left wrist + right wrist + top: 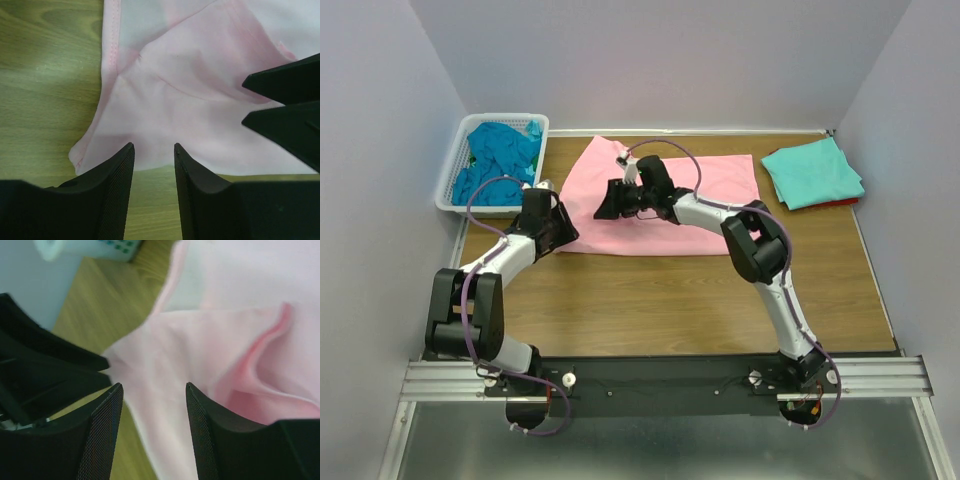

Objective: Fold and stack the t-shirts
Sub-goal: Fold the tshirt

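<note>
Left gripper [153,147] and right gripper [154,386] both hang parted, empty, over one corner of the pink shirt [720,175] on the table [670,300], so crowded I risk a clash or snagging only one layer.

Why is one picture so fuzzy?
Right wrist view: blurred by the gripper's fast motion, the pink shirt and basket look smeared. Left wrist view: sharper, the shirt's stitching shows. Top view: clear and evenly lit.
</note>
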Available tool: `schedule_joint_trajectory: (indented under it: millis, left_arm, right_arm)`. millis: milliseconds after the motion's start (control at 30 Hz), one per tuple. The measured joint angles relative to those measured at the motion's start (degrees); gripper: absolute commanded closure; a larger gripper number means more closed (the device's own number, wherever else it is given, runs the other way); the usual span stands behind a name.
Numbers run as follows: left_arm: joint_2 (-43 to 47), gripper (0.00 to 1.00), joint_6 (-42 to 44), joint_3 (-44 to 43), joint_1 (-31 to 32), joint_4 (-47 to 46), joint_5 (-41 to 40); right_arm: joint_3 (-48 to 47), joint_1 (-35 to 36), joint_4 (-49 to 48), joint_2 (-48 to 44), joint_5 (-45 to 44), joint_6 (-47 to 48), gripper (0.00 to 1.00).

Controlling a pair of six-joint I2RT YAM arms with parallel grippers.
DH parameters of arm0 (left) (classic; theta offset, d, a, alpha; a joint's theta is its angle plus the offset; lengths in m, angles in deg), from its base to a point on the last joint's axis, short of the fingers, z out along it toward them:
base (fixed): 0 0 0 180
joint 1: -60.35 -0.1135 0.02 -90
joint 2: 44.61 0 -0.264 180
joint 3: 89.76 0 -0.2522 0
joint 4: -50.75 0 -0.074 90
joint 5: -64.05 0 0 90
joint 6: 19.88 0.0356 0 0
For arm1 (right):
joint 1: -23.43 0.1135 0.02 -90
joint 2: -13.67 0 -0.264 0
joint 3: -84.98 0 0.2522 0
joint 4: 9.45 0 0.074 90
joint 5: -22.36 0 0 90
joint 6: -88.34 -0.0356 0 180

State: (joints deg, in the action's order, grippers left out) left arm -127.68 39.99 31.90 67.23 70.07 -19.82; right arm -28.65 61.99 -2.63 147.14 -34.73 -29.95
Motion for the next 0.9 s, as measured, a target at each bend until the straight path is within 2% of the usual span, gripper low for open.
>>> schedule_joint_trajectory:
  millis: [233,400,567,667,733,900]
  left_arm:
    - [-1.79,0.55,-0.44,0.02,0.0,0.52,0.15]
    - [-0.04,0.54,-1.55,1.09,0.0,0.55,-0.55]
    - [7.58,0.51,-3.98,3.89,0.0,0.76,-3.98]
    - [10.95,0.5,-5.4,4.66,-0.07,0.61,-5.81]
    - [11.39,0.5,-6.32,4.68,-0.13,0.09,-6.56]
    - [7.8,0.51,-8.79,3.96,-0.44,-1.29,-6.64]
  right_arm:
    - [1.92,-9.07,-3.13,4.48,1.01,-4.48,0.39]
    - [2.71,-14.82,-4.63,3.61,1.22,-5.31,0.37]
    - [11.13,-15.98,-4.76,-5.11,1.53,-4.85,0.36]
    - [18.18,-16.22,-5.38,-13.42,1.79,-4.31,0.36]
    - [24.81,-16.92,-6.34,-21.18,1.97,-4.0,0.36]
    - [37.46,-22.08,-7.17,-31.89,0.76,-3.34,0.36]
